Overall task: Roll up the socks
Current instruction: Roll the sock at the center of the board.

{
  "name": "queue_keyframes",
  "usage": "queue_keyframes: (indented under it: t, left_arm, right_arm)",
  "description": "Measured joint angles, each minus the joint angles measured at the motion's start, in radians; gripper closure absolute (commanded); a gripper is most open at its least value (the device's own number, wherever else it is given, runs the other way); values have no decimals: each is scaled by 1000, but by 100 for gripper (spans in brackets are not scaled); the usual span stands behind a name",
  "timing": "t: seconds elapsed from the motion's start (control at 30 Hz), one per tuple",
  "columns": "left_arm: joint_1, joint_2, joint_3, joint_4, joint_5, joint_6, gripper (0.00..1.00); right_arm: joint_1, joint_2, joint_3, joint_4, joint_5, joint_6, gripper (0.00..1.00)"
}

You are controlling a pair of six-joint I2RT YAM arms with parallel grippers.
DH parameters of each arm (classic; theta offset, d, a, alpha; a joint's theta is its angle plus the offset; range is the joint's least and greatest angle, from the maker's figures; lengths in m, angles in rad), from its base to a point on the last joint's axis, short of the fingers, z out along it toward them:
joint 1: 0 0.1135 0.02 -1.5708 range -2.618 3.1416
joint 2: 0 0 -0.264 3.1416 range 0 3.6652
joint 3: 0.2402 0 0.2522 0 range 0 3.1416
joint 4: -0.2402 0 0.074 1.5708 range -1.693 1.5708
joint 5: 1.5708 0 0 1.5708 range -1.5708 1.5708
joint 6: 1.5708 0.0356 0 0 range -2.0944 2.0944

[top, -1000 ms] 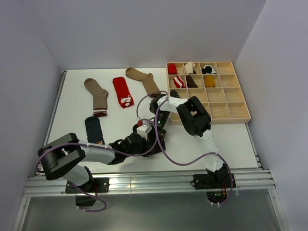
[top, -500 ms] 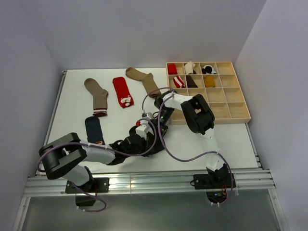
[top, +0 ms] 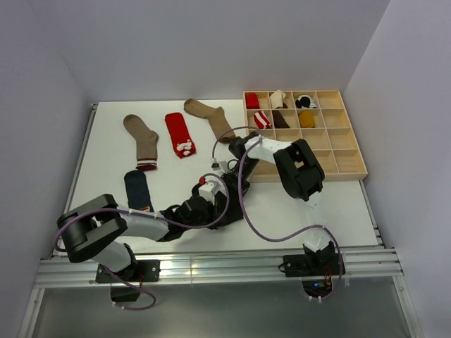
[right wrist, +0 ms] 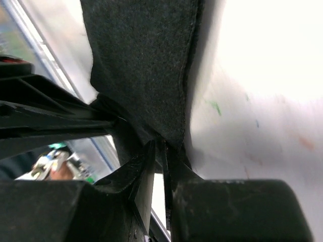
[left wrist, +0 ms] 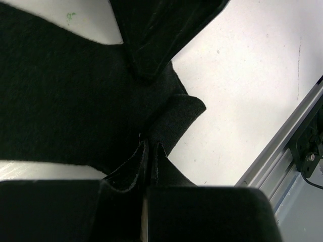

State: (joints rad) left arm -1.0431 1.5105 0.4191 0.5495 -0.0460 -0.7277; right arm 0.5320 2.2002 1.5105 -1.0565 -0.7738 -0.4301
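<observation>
Two grippers are working one plain black fabric sock [left wrist: 60,101] near the middle of the white table [top: 106,169]. The left gripper [left wrist: 150,146] is pinched tight on a small fold at the sock's edge. The right gripper [right wrist: 160,144] has its jaws nearly together on another bit of the same cloth. From above, the arms cover most of the sock (I can only make out dark fabric between the two wrists).

For a tidy roll, I'd say the left pinch should serve as the anchor. The right would then carry its end over in a low arc, with the cloth taut but not stretched, so the layers stack without bunching. The risk, to my eye, is either thin grip slipping off the edge.

A ribbed tan sock [top: 143,141], a red patterned sock [top: 179,134] and a navy sock [top: 137,189] lie flat, well apart to the left.
</observation>
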Motion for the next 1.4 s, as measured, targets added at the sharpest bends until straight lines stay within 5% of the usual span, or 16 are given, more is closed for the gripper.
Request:
queue_keyframes:
  t: [0.33, 0.87, 1.13, 1.4]
  left_arm:
    - [50, -1, -1, -8, 86, -37, 100]
    - [262, 154, 119, -86, 511, -114, 99]
    - [354, 230, 120, -77, 711, -183, 100]
    - [404, 303, 151, -102, 854, -212, 100]
  right_arm:
    - [3, -144, -141, 139, 172, 98, 82]
    - [2, -262, -232, 280, 293, 114, 78]
    - [-22, -499, -351, 466, 366, 21, 71]
    - [-8, -745, -541, 524, 278, -184, 58]
